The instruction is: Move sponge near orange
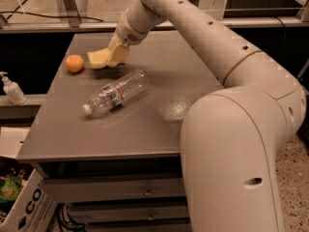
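Note:
The pale yellow sponge (98,59) is at the far left of the grey table (145,124), just right of the orange (74,63), a small gap between them. My gripper (115,57) reaches in from the right and is shut on the sponge's right end, its yellowish pads (119,54) over it. The sponge sits low at the table surface; I cannot tell whether it touches.
A clear plastic water bottle (115,93) lies on its side in the middle of the table, in front of the sponge. A white pump dispenser (11,89) stands on a ledge to the left. A cardboard box (24,209) is on the floor at lower left.

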`<move>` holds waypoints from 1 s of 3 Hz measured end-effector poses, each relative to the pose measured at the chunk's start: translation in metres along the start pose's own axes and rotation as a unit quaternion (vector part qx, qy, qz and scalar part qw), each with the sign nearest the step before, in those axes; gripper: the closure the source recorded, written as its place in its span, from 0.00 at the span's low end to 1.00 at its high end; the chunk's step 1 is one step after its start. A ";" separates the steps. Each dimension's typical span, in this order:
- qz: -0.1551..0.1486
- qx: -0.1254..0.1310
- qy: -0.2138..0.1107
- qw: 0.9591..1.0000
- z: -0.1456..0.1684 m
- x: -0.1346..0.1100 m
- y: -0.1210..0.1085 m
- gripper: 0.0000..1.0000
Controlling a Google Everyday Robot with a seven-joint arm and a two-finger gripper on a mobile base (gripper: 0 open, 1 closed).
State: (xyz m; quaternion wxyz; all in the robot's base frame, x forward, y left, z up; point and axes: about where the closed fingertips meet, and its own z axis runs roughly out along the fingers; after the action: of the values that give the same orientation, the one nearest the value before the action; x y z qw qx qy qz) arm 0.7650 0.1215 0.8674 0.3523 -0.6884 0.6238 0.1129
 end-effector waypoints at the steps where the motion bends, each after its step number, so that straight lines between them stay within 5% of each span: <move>1: 0.001 0.002 0.005 1.000 0.017 -0.002 0.000 1.00; 3: 0.008 0.007 0.019 1.000 0.034 0.005 0.000 0.59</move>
State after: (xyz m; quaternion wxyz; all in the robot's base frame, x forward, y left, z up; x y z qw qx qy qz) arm 0.7758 0.1390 0.8397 0.3443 -0.6831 0.6365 0.0980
